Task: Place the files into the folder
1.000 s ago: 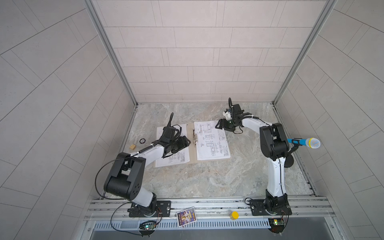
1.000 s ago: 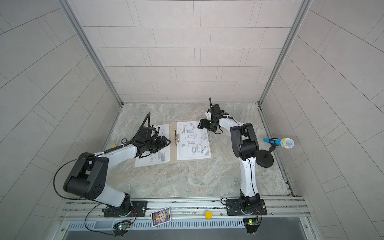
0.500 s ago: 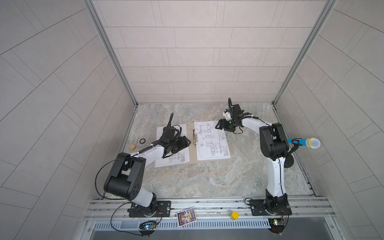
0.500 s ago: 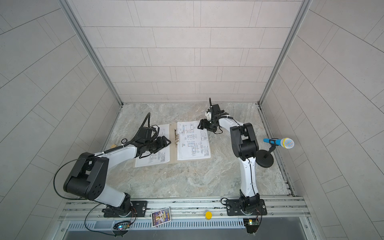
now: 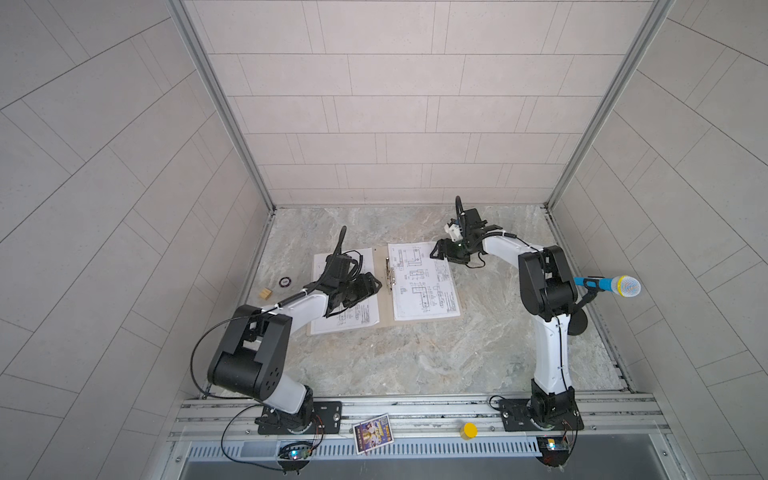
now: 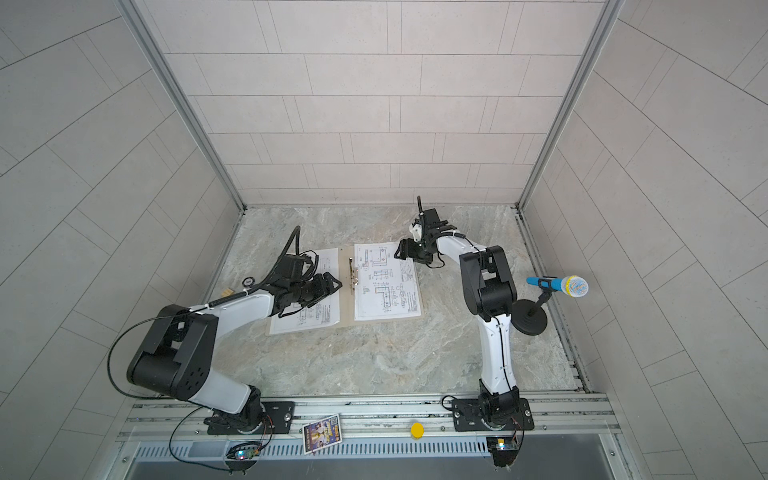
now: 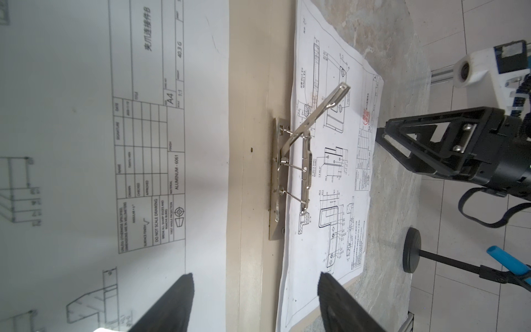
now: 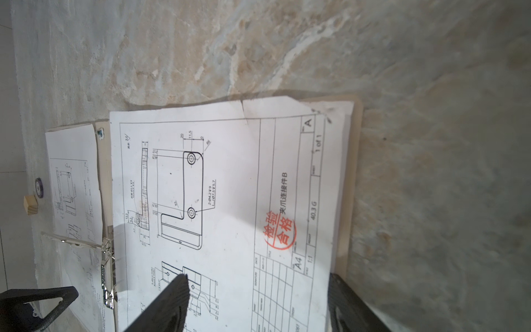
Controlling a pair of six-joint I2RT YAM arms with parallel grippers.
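Marbled grey stone forms the counter (image 5: 415,365), closed in by pale tiled walls. We start at our left pincer (image 7: 255,287). It is released, its dark fingers (image 7: 175,304) wide apart with nothing between them. Through the gap we see the bare tan spine of the folder (image 7: 255,86), which lies open and flat. One finger hangs over the left sheet (image 7: 86,115), the other over the right sheet (image 7: 330,172). Just ahead of the tips sits the silver ring clip (image 7: 290,161), fixed beside the spine. Its lever (image 7: 321,112) tilts up over the right sheet.

Our right pincer (image 8: 258,287) is likewise released and empty. It straddles the outer edge of the right sheet, with one finger (image 8: 172,301) above the drawing and the other by the folder's tan rim. A round red stamp (image 8: 280,230) lies just ahead of it on the paper. At that sheet's far corner a second white edge shows beneath the top one. Whether the tips touch the paper we cannot tell.

In both top views the files (image 5: 424,286) lie on the two halves of the folder, and our left wrist hides much of the left sheet.

Farther out, a black ring (image 5: 285,282) and a small wooden block (image 5: 264,294) lie left of the folder, apart from it. A blue microphone (image 5: 606,284) on a black stand rises near the right wall. A picture card (image 5: 372,432) and a yellow cap (image 5: 470,430) rest on the front rail (image 5: 415,409), well apart from the folder.
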